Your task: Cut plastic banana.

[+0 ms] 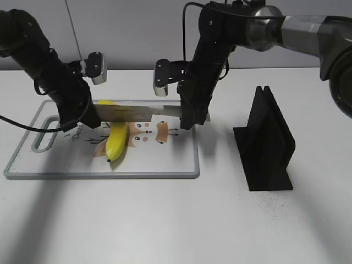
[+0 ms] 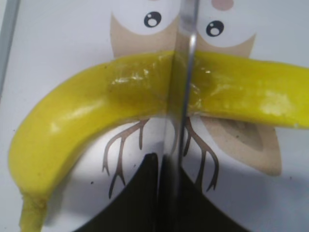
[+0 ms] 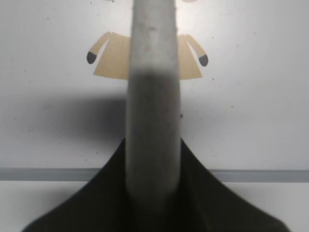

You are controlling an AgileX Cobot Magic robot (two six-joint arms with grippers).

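Toward the table's left edge, a white cutting board holds one banana, lying whole with no cut visible. One knife is stretched level across it, blade over its middle; whether the edge touches yet is unclear. The right gripper is clamped on the handle. The left gripper sits at the blade's tip (its grip can't be made out). Cutting looks barely begun. One black knife stand waits toward the right edge.
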